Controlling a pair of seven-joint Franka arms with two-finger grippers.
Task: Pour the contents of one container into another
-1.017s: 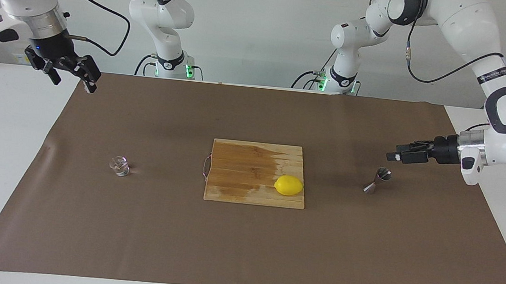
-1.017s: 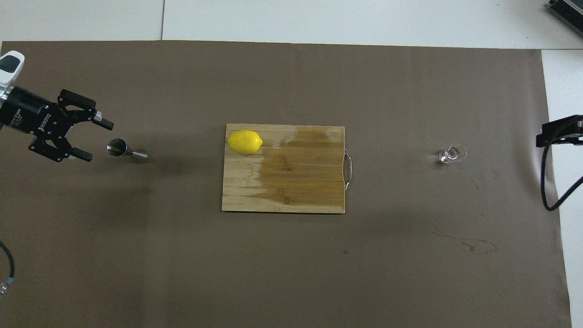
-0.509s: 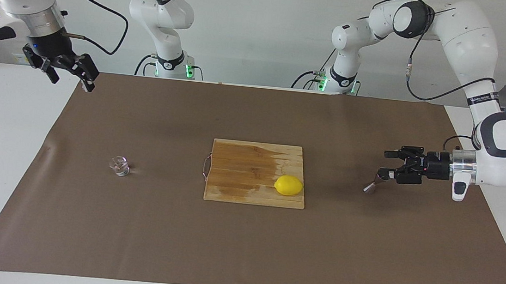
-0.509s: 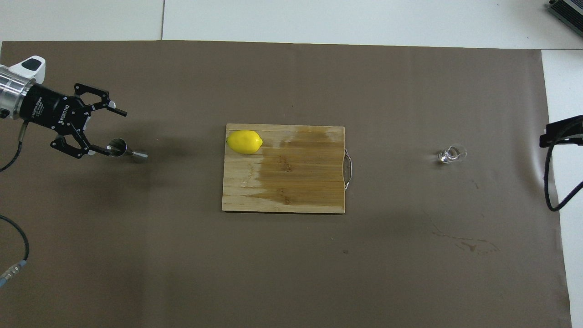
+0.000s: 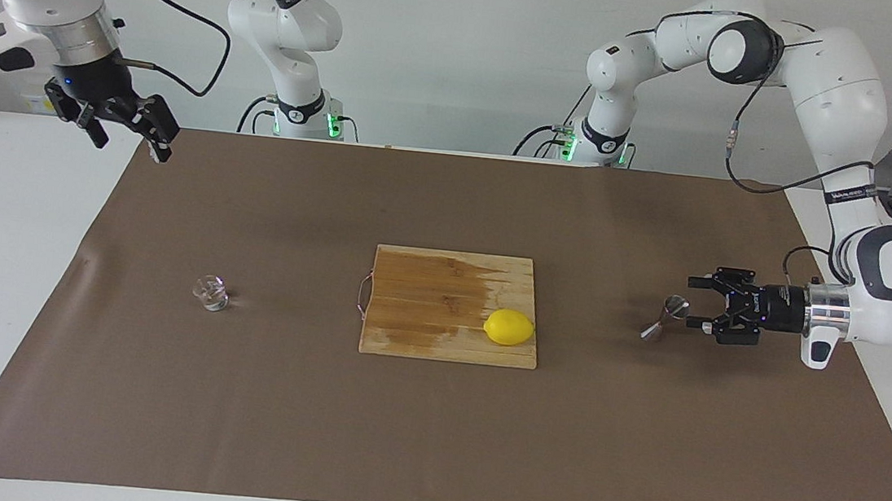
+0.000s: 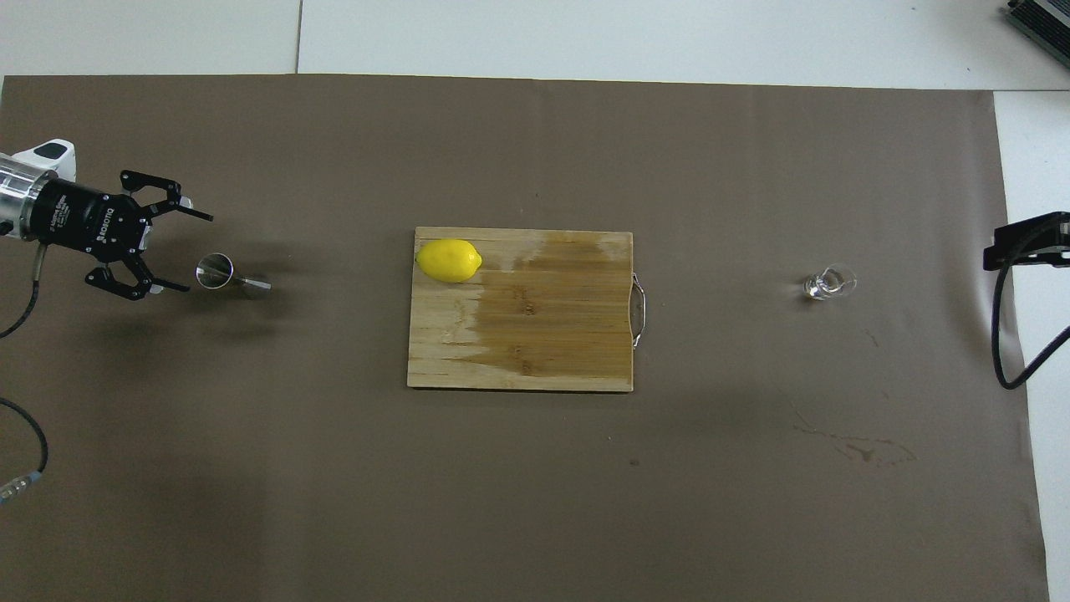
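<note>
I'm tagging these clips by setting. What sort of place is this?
Probably a robotics lab staged as a bar-prep bench: two Franka arms at a paper-covered table holding a steel jigger, a small clear glass, and a lemon on a wooden cutting board.

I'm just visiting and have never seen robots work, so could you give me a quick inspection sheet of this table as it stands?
Surface: brown mat on a white table, faint stains.
Job's things: small clear glass upright toward the right arm's end; steel jigger toward the left arm's end.
Clutter: lemon on a wooden cutting board with a darker patch.
Grippers: left gripper open, low, beside the jigger, not touching; right gripper open, raised over the mat's side edge, waiting.
Cables: black leads along both arms.
Surroundings: plain white wall.
</note>
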